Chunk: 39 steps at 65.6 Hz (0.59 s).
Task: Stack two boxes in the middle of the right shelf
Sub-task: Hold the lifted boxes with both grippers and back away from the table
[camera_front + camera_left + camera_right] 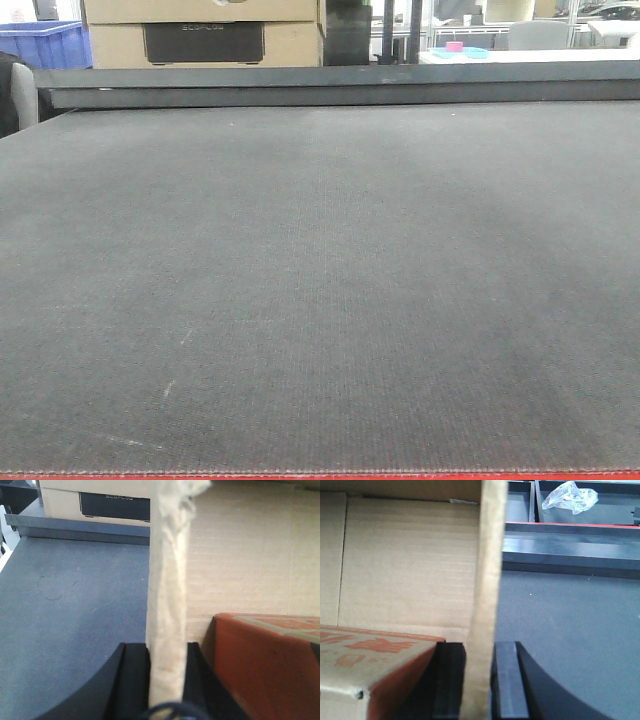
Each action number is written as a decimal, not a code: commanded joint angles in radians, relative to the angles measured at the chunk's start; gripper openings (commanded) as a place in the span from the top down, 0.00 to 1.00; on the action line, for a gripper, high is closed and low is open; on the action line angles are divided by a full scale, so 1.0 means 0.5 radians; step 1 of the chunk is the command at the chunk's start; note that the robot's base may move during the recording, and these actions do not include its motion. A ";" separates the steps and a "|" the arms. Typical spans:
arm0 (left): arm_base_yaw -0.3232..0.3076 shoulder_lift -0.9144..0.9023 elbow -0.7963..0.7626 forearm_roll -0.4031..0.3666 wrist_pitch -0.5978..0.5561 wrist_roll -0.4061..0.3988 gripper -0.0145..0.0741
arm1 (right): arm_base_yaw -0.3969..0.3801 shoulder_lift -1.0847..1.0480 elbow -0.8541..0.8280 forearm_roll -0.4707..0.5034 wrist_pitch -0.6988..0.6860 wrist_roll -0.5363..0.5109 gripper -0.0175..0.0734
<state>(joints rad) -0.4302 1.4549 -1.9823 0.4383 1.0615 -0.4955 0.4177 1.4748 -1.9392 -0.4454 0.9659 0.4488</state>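
In the front view we see a blue bin (45, 45) at the upper left, a box with a black panel (205, 42) beside it, and a small pink item (455, 46) at the upper right. The dark grey desk (320, 300) fills the rest of the frame, with a red edge along the bottom.

In the left wrist view the desk lies on the left. At the bottom centre the left gripper (167, 652) has its jaws clenched on an upright side wall of the brown cardboard box (240, 555), one black jaw on each face of the wall. Right of the wall we look into the box, where a red-faced box (265, 665) sits at the lower right.

In the right wrist view the box interior is on the left, with the red-faced box at the lower left. At the bottom centre the right gripper (480, 650) has its jaws clenched on another upright wall of the brown cardboard box. The desk lies on the right, and a crumpled plastic bag (570, 496) is at the upper right.
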 commanded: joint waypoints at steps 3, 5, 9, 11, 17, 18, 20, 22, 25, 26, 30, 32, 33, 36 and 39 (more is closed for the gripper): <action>0.011 -0.052 -0.032 0.074 0.006 -0.011 0.96 | -0.032 -0.019 -0.010 -0.217 -0.052 0.043 0.98; 0.011 -0.052 -0.032 0.077 0.002 -0.011 0.96 | -0.032 -0.019 -0.010 -0.217 -0.052 0.043 0.98; 0.011 -0.052 -0.032 0.077 -0.007 -0.011 0.96 | -0.032 -0.019 -0.010 -0.217 -0.052 0.043 0.98; 0.011 -0.052 -0.032 0.077 -0.011 -0.011 0.96 | -0.032 -0.019 -0.010 -0.217 -0.056 0.043 0.98; 0.011 -0.052 -0.032 0.077 -0.019 -0.011 0.96 | -0.032 -0.019 -0.010 -0.217 -0.056 0.043 0.98; 0.011 -0.052 -0.032 0.077 -0.019 -0.011 0.96 | -0.032 -0.019 -0.010 -0.217 -0.056 0.043 0.98; 0.011 -0.052 -0.032 0.077 -0.023 -0.011 0.96 | -0.032 -0.019 -0.010 -0.217 -0.056 0.043 0.98; 0.011 -0.049 -0.032 0.077 -0.023 -0.011 0.96 | -0.032 -0.019 -0.010 -0.217 -0.056 0.043 0.98; 0.011 -0.049 -0.032 0.077 -0.023 -0.011 0.96 | -0.032 -0.019 -0.010 -0.217 -0.061 0.043 0.98; 0.011 -0.049 -0.032 0.077 -0.023 -0.011 0.96 | -0.032 -0.019 -0.010 -0.217 -0.061 0.043 0.98; 0.011 -0.049 -0.032 0.077 -0.023 -0.011 0.96 | -0.032 -0.019 -0.010 -0.217 -0.061 0.043 0.98; 0.011 -0.049 -0.032 0.077 -0.023 -0.011 0.96 | -0.032 -0.019 -0.010 -0.217 -0.061 0.043 0.98; 0.011 -0.049 -0.032 0.077 -0.023 -0.011 0.96 | -0.032 -0.019 -0.010 -0.217 -0.061 0.043 0.98; 0.011 -0.049 -0.032 0.077 -0.023 -0.011 0.96 | -0.032 -0.019 -0.010 -0.217 -0.061 0.043 0.98; 0.011 -0.049 -0.032 0.077 -0.023 -0.011 0.96 | -0.032 -0.019 -0.010 -0.217 -0.061 0.043 0.98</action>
<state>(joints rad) -0.4302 1.4545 -1.9823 0.4383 1.0557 -0.4955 0.4177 1.4748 -1.9392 -0.4494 0.9583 0.4488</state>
